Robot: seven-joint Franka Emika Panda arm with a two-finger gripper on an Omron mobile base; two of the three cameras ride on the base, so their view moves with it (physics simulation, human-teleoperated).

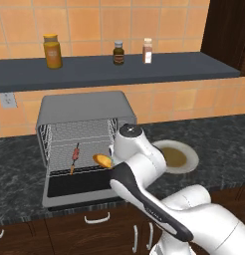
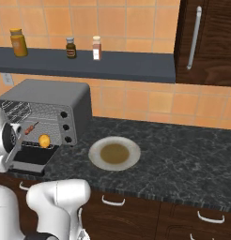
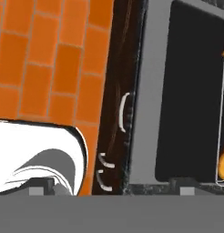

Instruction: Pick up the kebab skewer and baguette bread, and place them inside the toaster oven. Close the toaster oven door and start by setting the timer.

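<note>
Gripper (image 3: 111, 187) spread wide and empty over the dropped toaster oven door (image 1: 79, 185), kebab skewer (image 1: 74, 157) at 9 o'clock of baguette bread (image 1: 102, 160) inside toaster oven (image 1: 84, 107); loading apparently done, next lifting the door shut from its 6 o'clock edge.

Plate (image 2: 114, 153) sitting mid-worktop (image 2: 183, 159), well back from its front edge. Three jars (image 1: 118, 52) standing along shelf (image 1: 144, 69). Outlet (image 1: 8, 100) showing on wall, left.
</note>
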